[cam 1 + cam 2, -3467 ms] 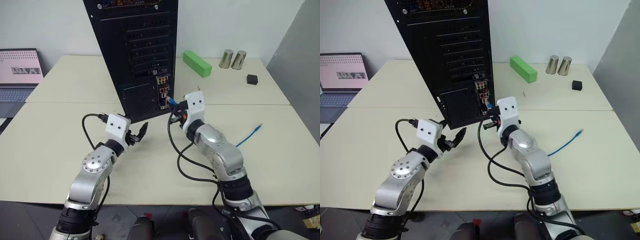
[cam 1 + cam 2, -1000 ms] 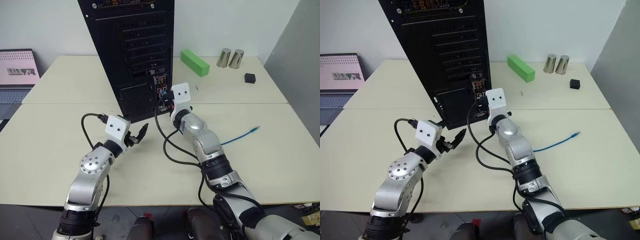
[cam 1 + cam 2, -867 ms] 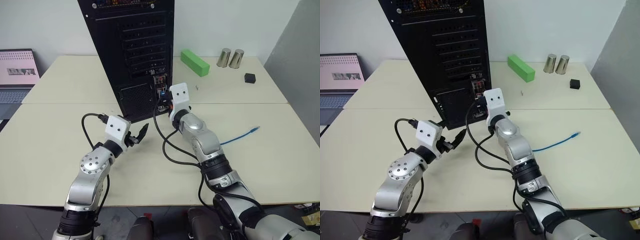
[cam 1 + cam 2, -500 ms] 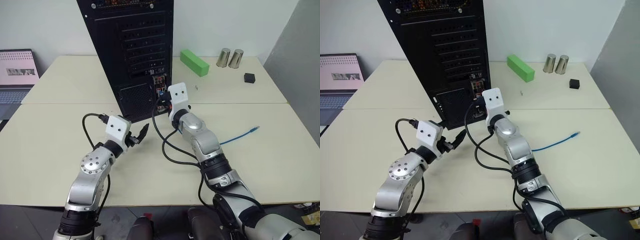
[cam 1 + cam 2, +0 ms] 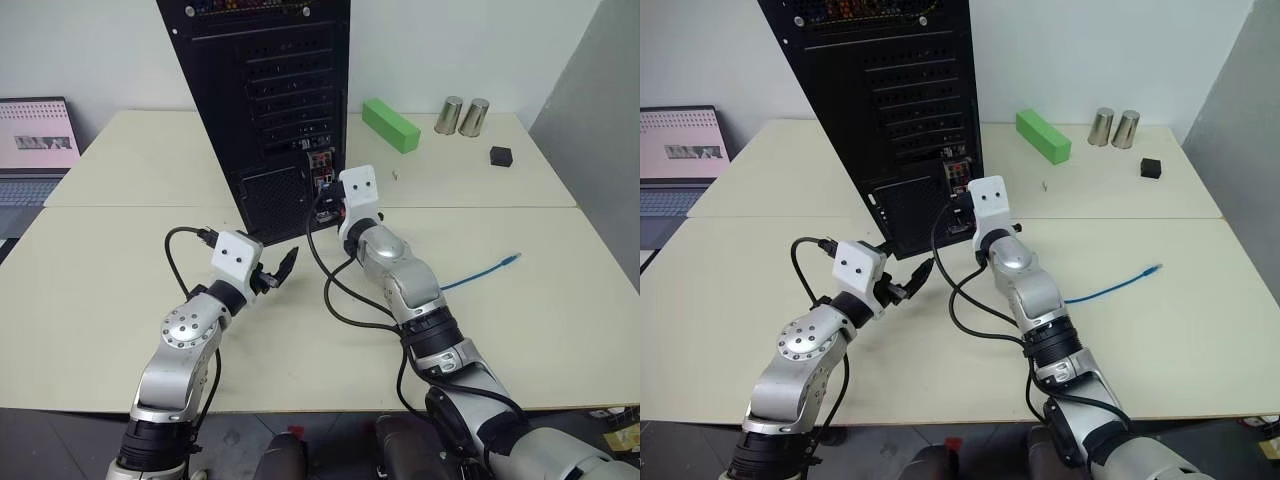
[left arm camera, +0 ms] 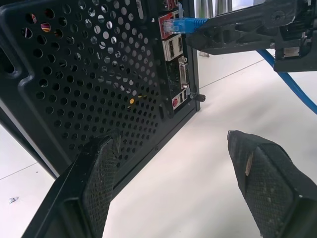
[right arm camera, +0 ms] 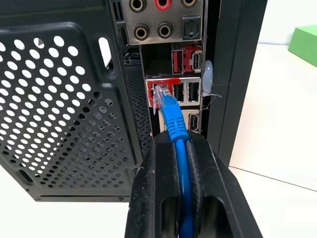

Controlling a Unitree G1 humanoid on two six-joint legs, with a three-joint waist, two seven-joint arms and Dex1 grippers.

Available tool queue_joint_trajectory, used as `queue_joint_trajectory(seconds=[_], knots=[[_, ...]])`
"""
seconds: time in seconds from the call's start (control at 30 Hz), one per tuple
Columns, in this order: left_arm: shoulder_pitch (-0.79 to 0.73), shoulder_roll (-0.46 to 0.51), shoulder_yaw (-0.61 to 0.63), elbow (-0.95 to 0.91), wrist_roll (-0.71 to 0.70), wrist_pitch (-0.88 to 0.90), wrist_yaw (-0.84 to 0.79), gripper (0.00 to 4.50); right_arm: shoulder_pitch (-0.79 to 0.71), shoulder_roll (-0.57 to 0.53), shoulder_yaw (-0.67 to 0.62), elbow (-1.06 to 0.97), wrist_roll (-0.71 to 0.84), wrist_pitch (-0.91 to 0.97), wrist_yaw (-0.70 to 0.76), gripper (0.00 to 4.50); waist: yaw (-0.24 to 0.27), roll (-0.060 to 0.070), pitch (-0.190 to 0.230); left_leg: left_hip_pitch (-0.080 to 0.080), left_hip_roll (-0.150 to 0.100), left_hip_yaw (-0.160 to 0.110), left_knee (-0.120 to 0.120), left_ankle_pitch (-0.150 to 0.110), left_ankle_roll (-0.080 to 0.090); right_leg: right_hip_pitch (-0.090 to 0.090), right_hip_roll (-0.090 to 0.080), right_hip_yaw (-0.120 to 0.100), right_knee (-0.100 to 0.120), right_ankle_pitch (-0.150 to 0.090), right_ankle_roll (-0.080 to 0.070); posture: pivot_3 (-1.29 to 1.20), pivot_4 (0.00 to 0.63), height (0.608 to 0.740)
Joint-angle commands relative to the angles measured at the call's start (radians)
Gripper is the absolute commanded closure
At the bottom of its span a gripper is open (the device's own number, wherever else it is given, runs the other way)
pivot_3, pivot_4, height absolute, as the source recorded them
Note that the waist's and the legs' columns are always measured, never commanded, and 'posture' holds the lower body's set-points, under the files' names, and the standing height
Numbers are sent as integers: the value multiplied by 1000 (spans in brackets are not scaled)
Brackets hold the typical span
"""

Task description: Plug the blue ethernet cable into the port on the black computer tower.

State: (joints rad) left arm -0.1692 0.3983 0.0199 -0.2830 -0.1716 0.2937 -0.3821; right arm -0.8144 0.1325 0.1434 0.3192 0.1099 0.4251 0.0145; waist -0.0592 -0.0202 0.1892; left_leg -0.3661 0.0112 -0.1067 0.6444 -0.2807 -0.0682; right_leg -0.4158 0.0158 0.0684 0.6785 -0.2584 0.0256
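Observation:
The black computer tower (image 5: pixel 270 110) stands upright at the table's middle with its rear face toward me. My right gripper (image 7: pixel 173 141) is shut on the blue ethernet cable (image 7: pixel 174 119) just behind its plug. The plug's clear tip sits at the mouth of the port (image 7: pixel 157 93), a red-framed socket in the connector strip; how deep it sits I cannot tell. The cable's other end (image 5: pixel 505 260) lies on the table to the right. My left gripper (image 5: pixel 277 270) hangs open with nothing in it, low in front of the tower's mesh vent (image 6: pixel 99 84).
A green block (image 5: pixel 391 125), two metal cups (image 5: pixel 460 116) and a small black cube (image 5: pixel 500 155) sit at the back right. A laptop (image 5: pixel 35 150) is at the far left. Black robot wires (image 5: pixel 335 300) loop on the table under my right arm.
Since the earliest frames my right gripper has carried the plug left to the connector strip. Over the last second it has held almost still. The left arm has not moved.

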Motion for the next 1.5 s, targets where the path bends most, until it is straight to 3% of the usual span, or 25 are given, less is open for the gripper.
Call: queue_joint_trajectory(seconds=[0.03, 0.53, 1.17, 1.43, 1.47, 1.5], knots=[[4, 0, 10, -48, 10, -17, 4, 854, -70, 142, 22, -45, 31, 6, -10, 4500, 0, 0, 0, 0, 0, 0, 0, 0, 0, 0, 0, 0, 0, 0, 0, 0, 150, 740], [18, -7, 16, -65, 14, -13, 15, 854, -134, 153, 40, -26, 71, -9, -18, 4500, -6, 0, 0, -5, 1, 1, 0, 0, 0, -6, 0, 1, 1, 1, -2, 0, 150, 740], [10, -18, 12, -64, 20, -17, 17, 854, -234, 155, 42, 157, 70, -109, -14, 4500, -29, 0, 0, -3, 2, 1, 0, 0, 0, -6, 0, 1, 2, 1, -1, 0, 150, 740], [9, -17, 14, -61, 20, -18, 21, 854, -206, 131, 53, 135, 73, -111, 11, 4500, -31, 0, 0, -2, 3, 1, 0, 2, 2, -6, 1, 1, 3, 3, -3, 0, 150, 740], [10, -17, 15, -61, 20, -17, 22, 795, -190, 124, 54, 121, 75, -109, 16, 3889, -31, 0, 0, -2, 3, 1, 0, 2, 2, -6, 1, 1, 3, 3, -3, 0, 150, 740], [11, -17, 15, -58, 20, -19, 22, 795, -172, 110, 55, 101, 74, -104, 21, 3830, -31, 0, 0, -2, 3, 1, 0, 2, 2, -6, 1, 1, 2, 3, -3, 0, 150, 740]])
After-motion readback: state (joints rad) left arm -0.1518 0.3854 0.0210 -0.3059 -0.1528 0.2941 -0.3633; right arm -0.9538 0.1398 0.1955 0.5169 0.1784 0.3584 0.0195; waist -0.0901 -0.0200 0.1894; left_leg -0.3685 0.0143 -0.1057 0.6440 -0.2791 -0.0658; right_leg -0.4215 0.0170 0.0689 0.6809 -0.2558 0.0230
